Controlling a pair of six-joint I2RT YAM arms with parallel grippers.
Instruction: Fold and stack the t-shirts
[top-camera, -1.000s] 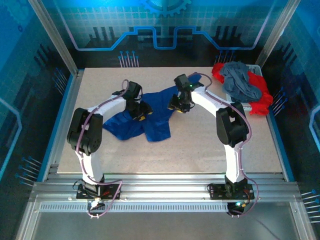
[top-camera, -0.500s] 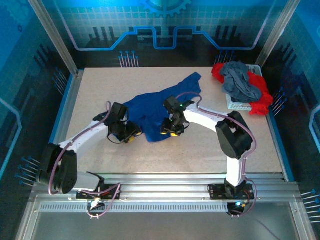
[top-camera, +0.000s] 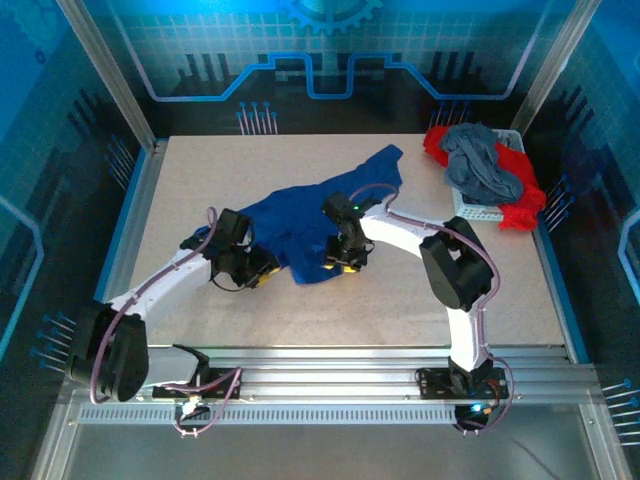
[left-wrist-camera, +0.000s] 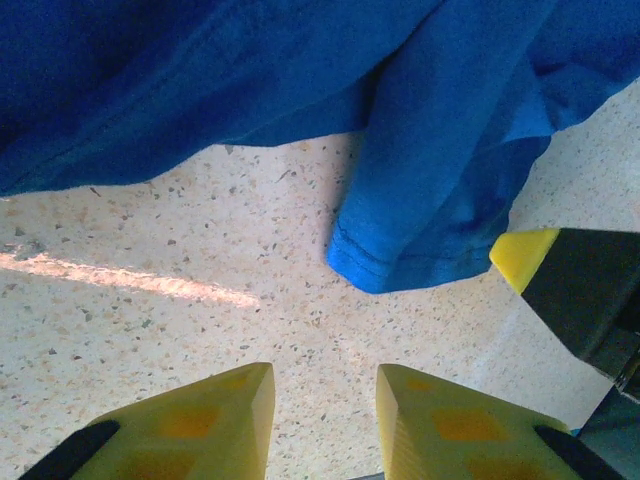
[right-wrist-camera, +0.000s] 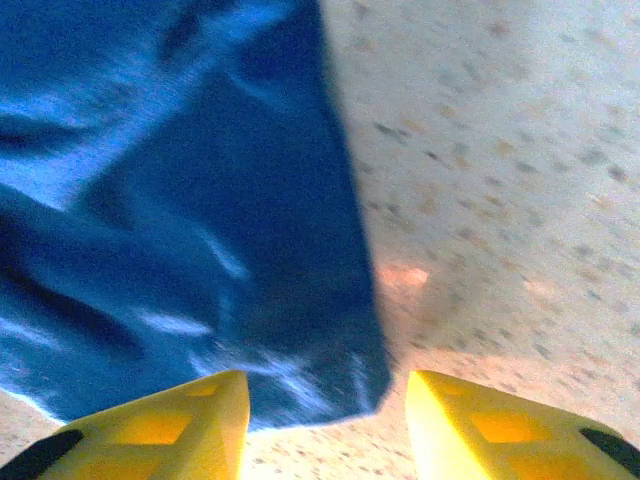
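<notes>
The royal-blue t-shirt (top-camera: 300, 215) lies crumpled across the middle of the table, one end trailing toward the back right. My left gripper (top-camera: 262, 275) hovers low at its near left edge. In the left wrist view the left gripper (left-wrist-camera: 325, 400) is open over bare table, just short of a hemmed fold of the blue t-shirt (left-wrist-camera: 420, 220). My right gripper (top-camera: 343, 263) sits at the shirt's near right corner. In the right wrist view the right gripper (right-wrist-camera: 328, 410) is open, with the corner of the blue t-shirt (right-wrist-camera: 300, 330) reaching between its fingers. A slate-grey t-shirt (top-camera: 480, 165) and red t-shirts (top-camera: 515, 205) are heaped at the back right.
A white basket (top-camera: 470, 208) at the back right edge carries the grey and red heap. The speckled tabletop (top-camera: 400, 300) is bare along the near side and the left. Metal frame posts and rails border the table. A finger of the right gripper (left-wrist-camera: 575, 290) shows at the right of the left wrist view.
Both arms swung from the shirt's back edge to its near edge, the right dropping low and the left rising a little. The blue shirt now stretches toward the back right. The left jaws have narrowed.
</notes>
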